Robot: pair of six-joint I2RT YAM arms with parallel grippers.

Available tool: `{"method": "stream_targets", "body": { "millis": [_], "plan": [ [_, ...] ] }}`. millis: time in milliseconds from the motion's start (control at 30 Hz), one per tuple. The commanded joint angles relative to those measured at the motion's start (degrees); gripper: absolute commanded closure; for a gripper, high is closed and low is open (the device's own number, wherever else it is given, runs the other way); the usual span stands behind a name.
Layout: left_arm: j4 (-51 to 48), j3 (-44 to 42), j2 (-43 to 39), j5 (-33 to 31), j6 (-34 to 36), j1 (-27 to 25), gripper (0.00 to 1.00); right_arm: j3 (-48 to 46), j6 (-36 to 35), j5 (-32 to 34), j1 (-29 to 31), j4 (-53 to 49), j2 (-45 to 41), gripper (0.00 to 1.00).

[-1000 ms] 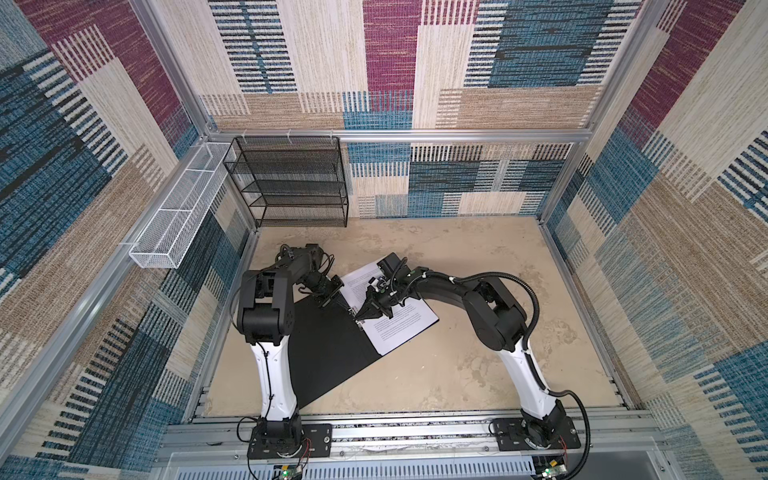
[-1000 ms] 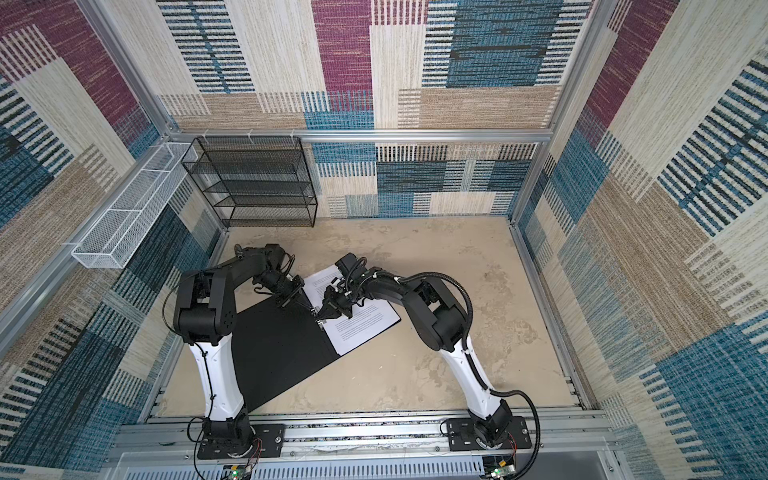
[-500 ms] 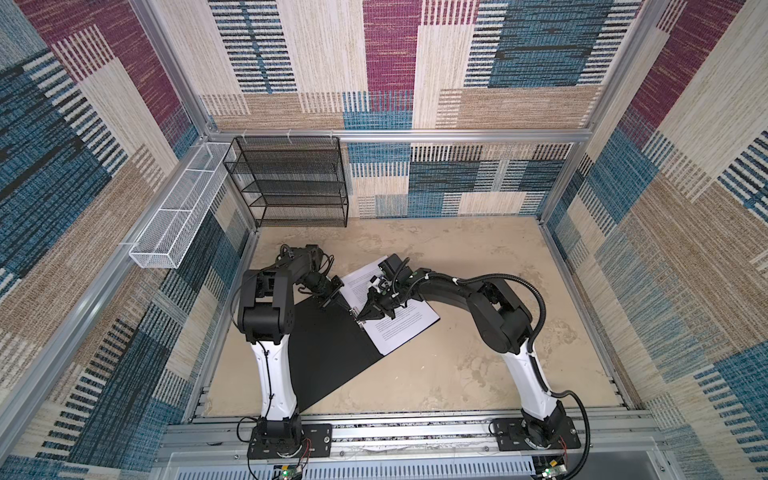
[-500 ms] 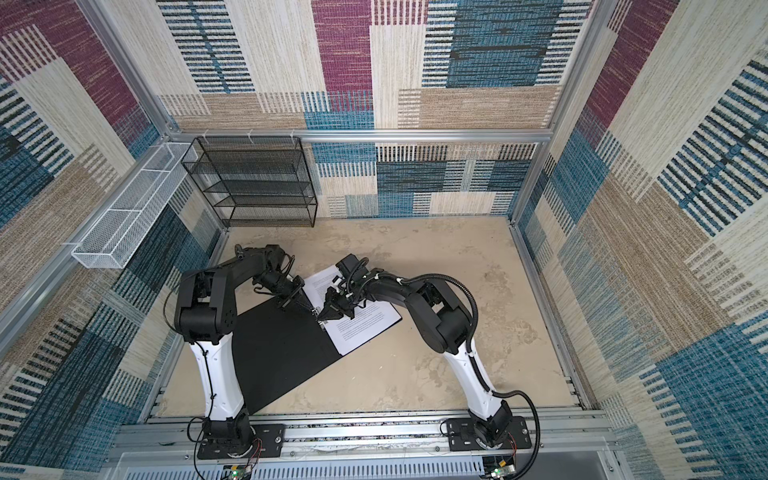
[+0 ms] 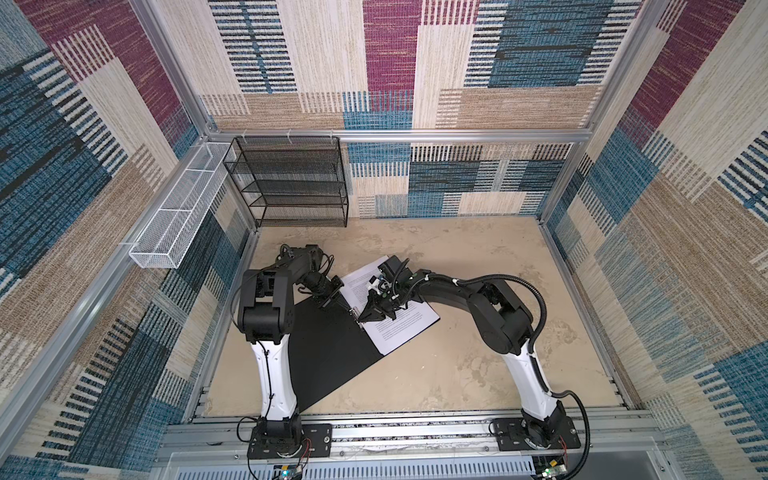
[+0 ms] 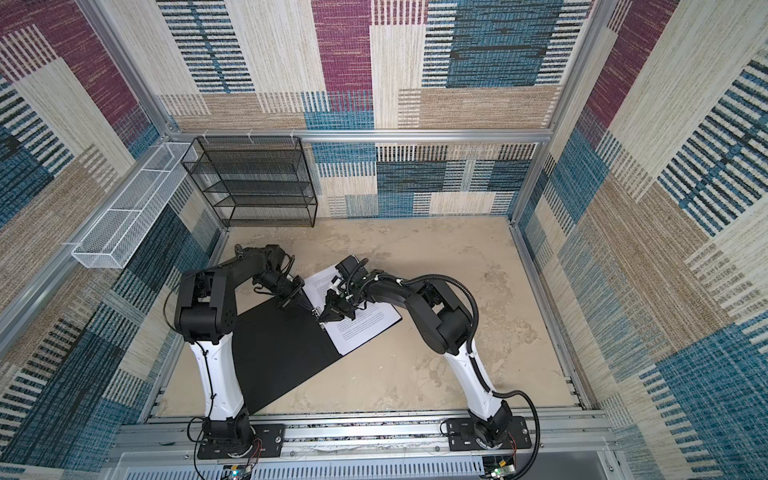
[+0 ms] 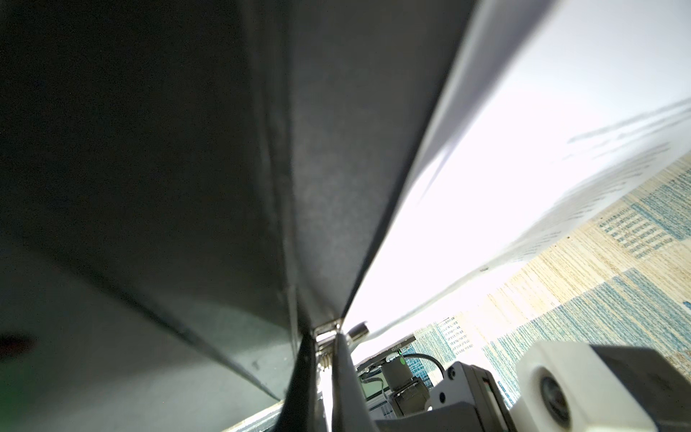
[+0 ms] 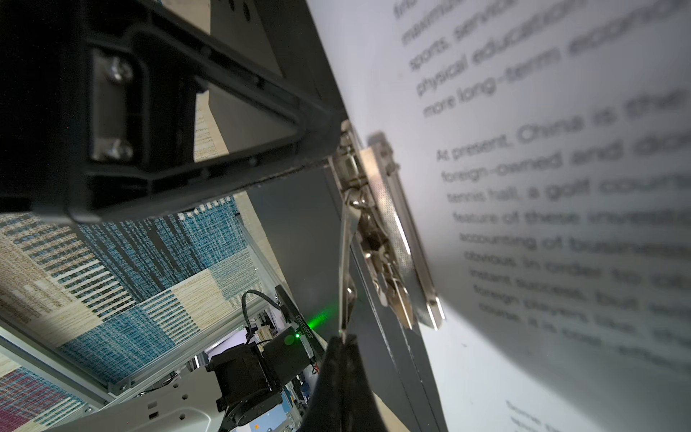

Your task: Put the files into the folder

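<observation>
Lying open on the tan table (image 5: pixel 478 374), the flat black-inside folder (image 5: pixel 332 353) has white printed paper sheets (image 5: pixel 405 328) on its right half. The right pincer (image 8: pixel 342 340) pinches the thin lever (image 8: pixel 345 262) of the shiny metal clip (image 8: pixel 389 239); the closed left pincer (image 5: pixel 348 308) touches that clip.

The top sheet of the files (image 8: pixel 561 209) reads "At present, China is", "physical education", "more long-term", "foreign-owned and".

Open folder (image 5: pixel 332 349) on table (image 5: pixel 478 374); files (image 5: pixel 407 328) on right half, seemingly under clip (image 8: pixel 389 239); rack (image 5: pixel 291 183) behind.
</observation>
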Motion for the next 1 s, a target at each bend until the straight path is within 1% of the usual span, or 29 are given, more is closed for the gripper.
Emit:
{"method": "stream_targets", "body": {
  "millis": [0,200,233,300,400,633,967],
  "plan": [
    [1.22,-0.95,2.16,-14.1,0.62,-0.09,1.0,-0.19,-2.11,7.66,-0.09,-1.74,-0.2,1.0],
    [1.23,-0.83,2.36,-14.09,0.34,-0.19,1.0,-0.2,-2.98,10.19,0.65,-2.09,-0.13,1.0],
    [1.27,-0.89,2.33,-14.05,0.35,-0.18,1.0,-1.83,-3.0,10.4,0.74,-1.84,-0.12,1.0],
    [1.28,-0.76,2.58,-13.74,0.44,-0.18,1.0,-2.16,-2.92,10.63,1.13,-1.77,-0.12,1.0],
    [1.28,-0.79,2.61,-13.73,0.33,-0.19,1.0,-3.5,-2.65,12.97,1.24,-1.58,-1.01,1.0],
    [1.27,-0.69,2.86,-13.53,0.39,-0.27,1.0,-2.99,-3.86,17.65,1.22,-3.06,-2.73,1.0],
    [1.21,-0.62,3.43,-13.31,0.46,-0.66,1.0,-2.73,-4.85,22.04,1.27,-3.69,-2.14,1.0]
  ]
}}
